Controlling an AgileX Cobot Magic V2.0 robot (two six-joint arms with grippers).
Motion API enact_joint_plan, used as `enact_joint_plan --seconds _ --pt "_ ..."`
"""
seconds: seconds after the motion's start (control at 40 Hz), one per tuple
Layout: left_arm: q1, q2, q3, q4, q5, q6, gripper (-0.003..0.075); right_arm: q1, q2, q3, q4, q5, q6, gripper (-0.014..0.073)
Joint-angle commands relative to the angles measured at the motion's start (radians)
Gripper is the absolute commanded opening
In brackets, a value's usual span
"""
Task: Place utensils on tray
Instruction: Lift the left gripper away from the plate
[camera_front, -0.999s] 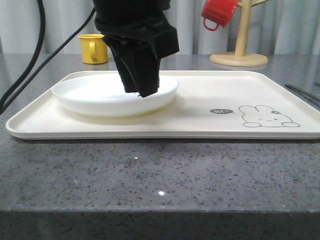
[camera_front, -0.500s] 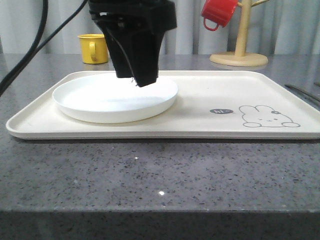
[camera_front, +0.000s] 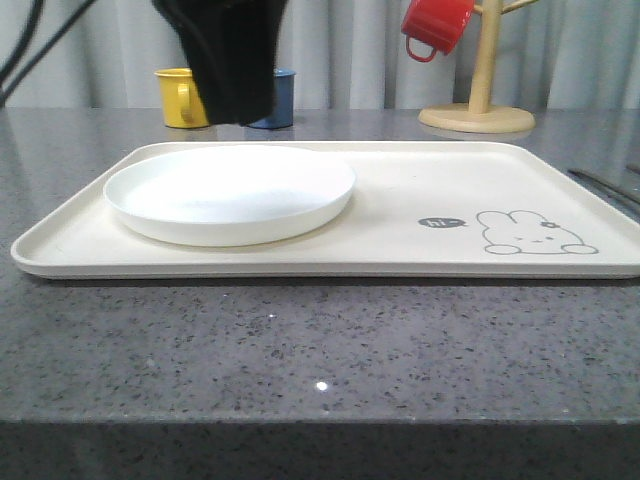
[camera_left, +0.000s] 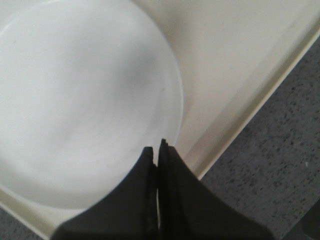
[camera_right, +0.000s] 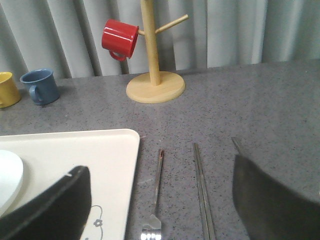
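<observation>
so the plate (camera_front: 230, 192) already lies flat on the left part of the tray (camera_front: 420, 185), and what we still have to move sits off the tray's right edge: the fork (camera_right: 156, 192) and the chopsticks (camera_right: 202, 192) lie on the grey countertop (camera_front: 320, 350) just beside that edge. both run with their long axes roughly parallel to it, pointing away from us toward the wooden mug tree (camera_right: 154, 65), and the fork is the nearer of the two to the tray. we judge our right gripper (camera_right: 160, 210) the better placed arm, since it hangs right above them with its fingers spread wide and nothing between them. our left gripper (camera_left: 158, 165) is up over the plate's rim, fingers pressed together and empty, well apart from the cutlery. we cannot make out a spoon.
</observation>
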Motion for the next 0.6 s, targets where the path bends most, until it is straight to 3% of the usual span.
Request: enact_joint_plan --seconds 0.0,0.3,0.575 --pt "0.06 -0.114 0.049 0.001 0.023 -0.036 -0.0018 -0.005 0.012 -0.034 -0.004 -0.078 -0.007 0.0602" --pt "0.284 -0.369 0.307 -0.004 -0.134 -0.083 -0.0018 -0.005 0.012 -0.034 -0.004 -0.078 -0.007 0.0602" --pt "0.454 -0.708 0.574 -0.004 -0.398 -0.104 -0.0018 -0.005 0.012 -0.034 -0.004 -0.078 -0.007 0.0602"
